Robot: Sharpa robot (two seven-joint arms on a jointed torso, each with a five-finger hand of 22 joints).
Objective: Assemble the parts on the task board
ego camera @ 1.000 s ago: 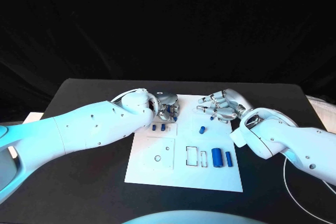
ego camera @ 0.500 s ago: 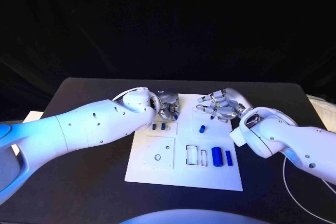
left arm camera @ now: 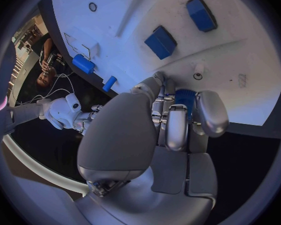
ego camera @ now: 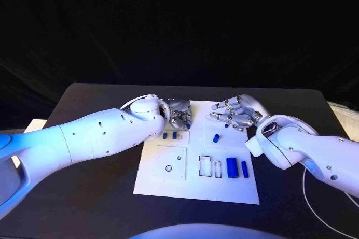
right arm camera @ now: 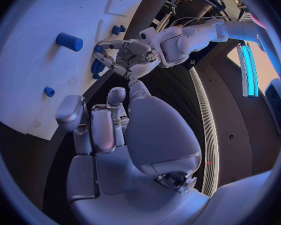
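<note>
The black table (ego camera: 90,104) carries the white task board (ego camera: 196,187), which lies in its middle and serves as the landmark here.

The left arm (ego camera: 82,140) reaches in over the board's near-left side, and its left hand (ego camera: 178,114) sits over the board's far-left corner. In the left wrist view the fingers (left arm camera: 173,127) curl down around a blue part (left arm camera: 185,97), pressed against the board surface, so this hand grips that piece. The right arm (ego camera: 306,151) comes in past the board's right edge, and the right hand (ego camera: 235,112) hovers over the board's far-right corner. Its fingers (right arm camera: 97,127) are bent inward in the right wrist view with nothing visible between them; it holds no part.

On the board, a large blue cylinder (ego camera: 232,168) lies near the near-right side, with a slimmer blue bar (ego camera: 245,169) just beside it toward the right edge. Two empty rectangular outlines (ego camera: 205,166) sit just to the left of the cylinder. A small blue peg (ego camera: 215,138) lies in the board's middle-right area, below the right hand. Two small blue blocks (ego camera: 169,136) rest side by side on the left half, just in front of the left hand. A small round hole (ego camera: 168,168) marks the near-left panel.
</note>
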